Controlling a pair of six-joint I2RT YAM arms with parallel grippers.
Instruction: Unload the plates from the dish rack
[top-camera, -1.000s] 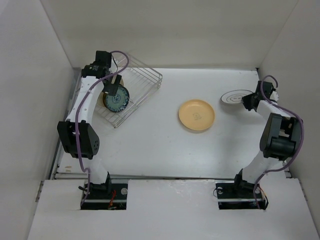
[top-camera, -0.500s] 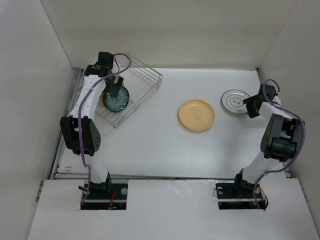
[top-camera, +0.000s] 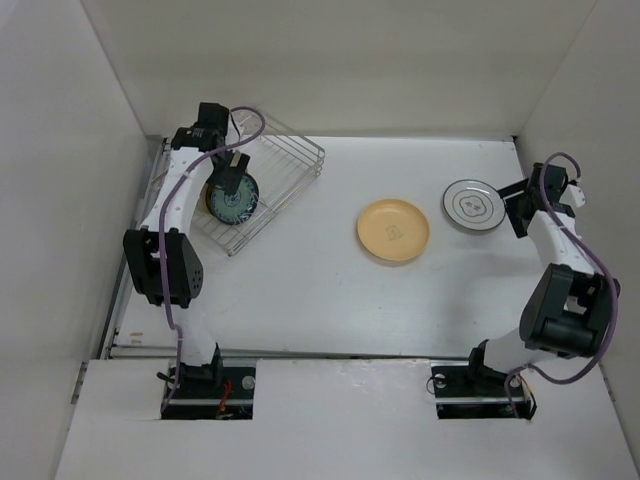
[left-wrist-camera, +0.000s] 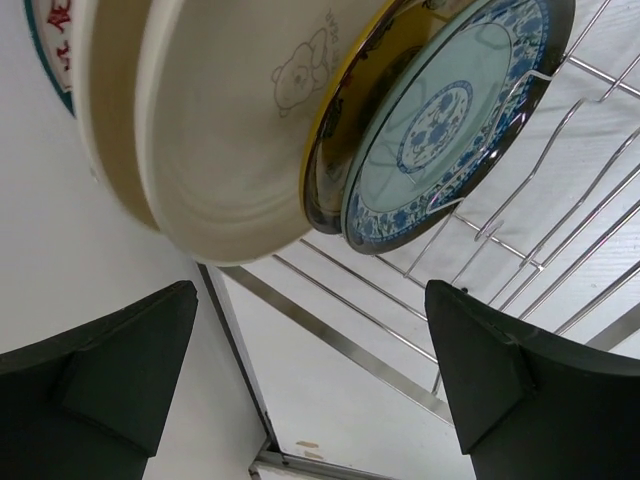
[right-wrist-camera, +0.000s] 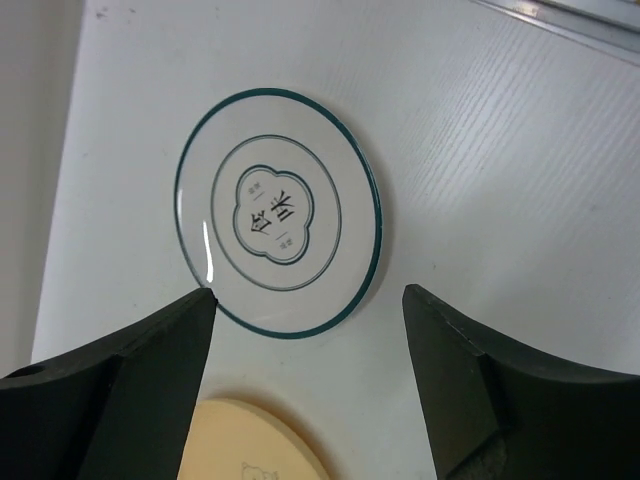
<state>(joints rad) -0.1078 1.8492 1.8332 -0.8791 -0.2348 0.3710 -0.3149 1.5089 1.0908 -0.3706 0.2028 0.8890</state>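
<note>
Reading outward from my bases: the yellow-orange plate (top-camera: 393, 231) lies flat at the middle of the counter (top-camera: 320, 290), well apart from both arms. Farther right, the white plate with a teal rim (right-wrist-camera: 278, 213) also lies flat on the counter. My right gripper (right-wrist-camera: 308, 296) sits just beside its rim, fingers spread wide and holding nothing; whether a fingertip touches the rim I cannot tell. At the far left corner stands the dish rack (top-camera: 290, 150), a basket of silvery wire. Plates stand on edge inside it, leaning together: a cream plate (left-wrist-camera: 220, 130), a dark plate with a gold edge (left-wrist-camera: 330, 170) and a blue-patterned plate (left-wrist-camera: 450, 100). My left gripper (left-wrist-camera: 310, 320) reaches into the rack near these plates, fingers spread wide, empty.
</note>
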